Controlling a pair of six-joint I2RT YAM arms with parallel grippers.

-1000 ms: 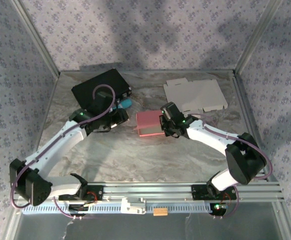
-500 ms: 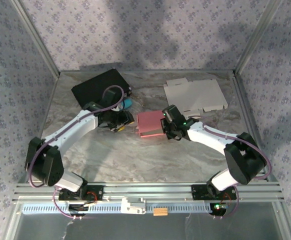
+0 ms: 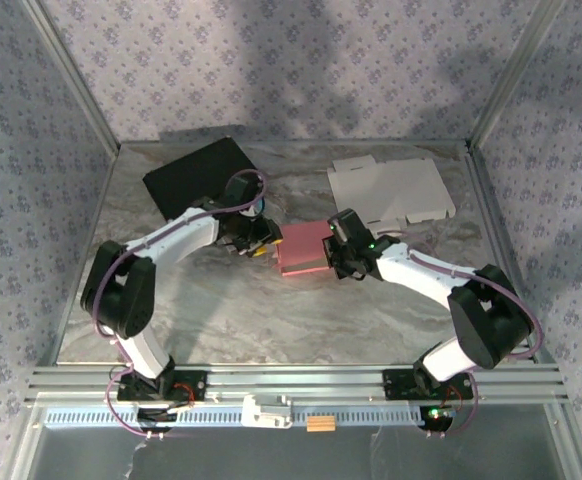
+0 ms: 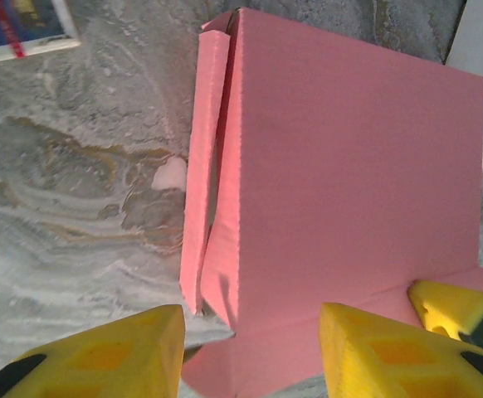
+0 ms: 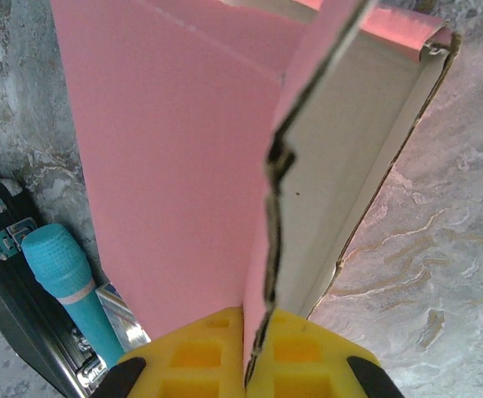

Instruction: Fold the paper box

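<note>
The pink paper box [image 3: 303, 248] lies at the middle of the desk [image 3: 231, 310]. The right arm bends inward, its pincer [image 5: 246, 352] clamped on a box wall. The left arm reaches across, its pincer [image 4: 250, 356] parted at the opposite end.

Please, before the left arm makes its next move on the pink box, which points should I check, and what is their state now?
1. Right gripper shut on a wall of the pink box: ok.
2. Left gripper open, at the box's end: ok.
3. Side flap tucked in: not ok, it stands loose.
4. Box resting flat on the table: cannot tell.
5. White flat carton apart from the box: ok.
</note>
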